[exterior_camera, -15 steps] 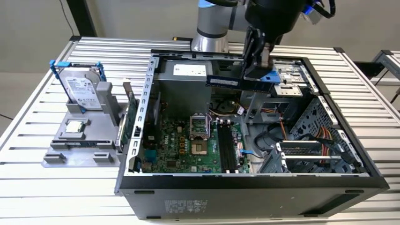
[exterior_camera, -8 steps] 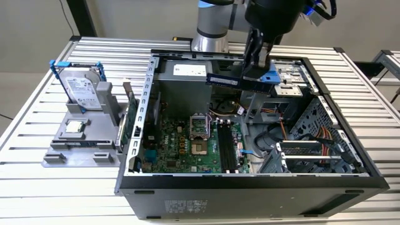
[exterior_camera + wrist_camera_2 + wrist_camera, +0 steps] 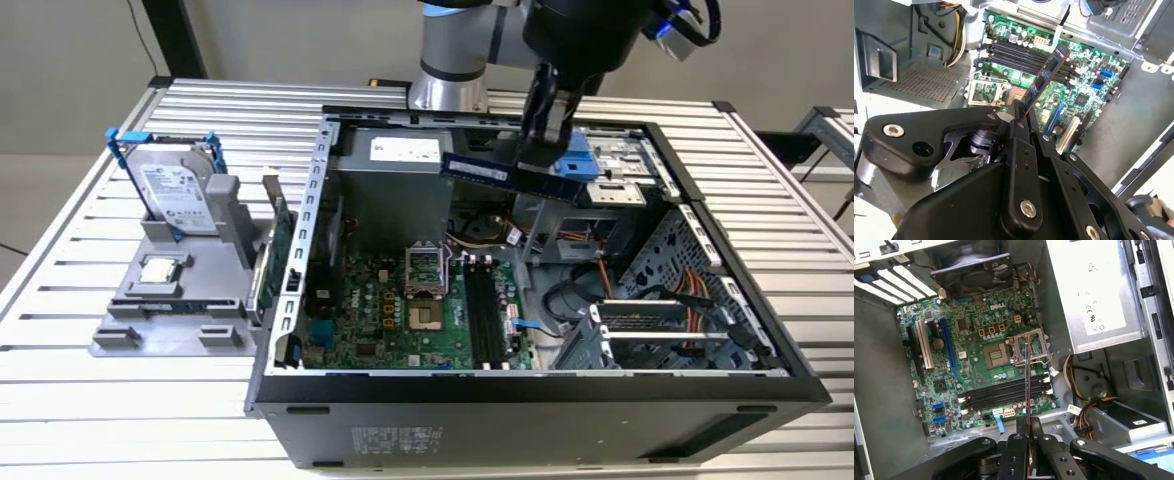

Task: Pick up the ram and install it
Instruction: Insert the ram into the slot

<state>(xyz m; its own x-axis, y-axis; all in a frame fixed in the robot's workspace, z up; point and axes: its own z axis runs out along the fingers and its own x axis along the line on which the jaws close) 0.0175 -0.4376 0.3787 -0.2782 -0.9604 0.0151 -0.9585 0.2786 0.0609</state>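
above the motherboard (image 3: 400,310), inside the open case (image 3: 300,250), the gripper (image 3: 541,163) hangs with the ram (image 3: 514,174) pinched between its fingers (image 3: 1018,132). the fingers are closed near the middle of the stick, and both ends of it jut out free. in the exterior view the ram lies roughly level, well above the motherboard and over its far edge, close to the power supply (image 3: 400,150) that sits at that side.

in the second wrist view the ram (image 3: 1046,75) points away from the gripper (image 3: 1023,107) toward the motherboard, its chips in sight. in the first wrist view the ram (image 3: 1027,375) is seen edge-on as a thin line running out from the gripper (image 3: 1028,425), crossing over the memory slots (image 3: 1004,392) and the processor socket (image 3: 1026,347) on the motherboard.

judged from this, the pick-up is done: the ram is in the air and firmly held. the install is not yet done: the long black memory slots (image 3: 487,315) near the motherboard's edge lie bare, and the stick is apart from them, touching neither slot nor board. whether it is lined up along a slot i cannot tell.
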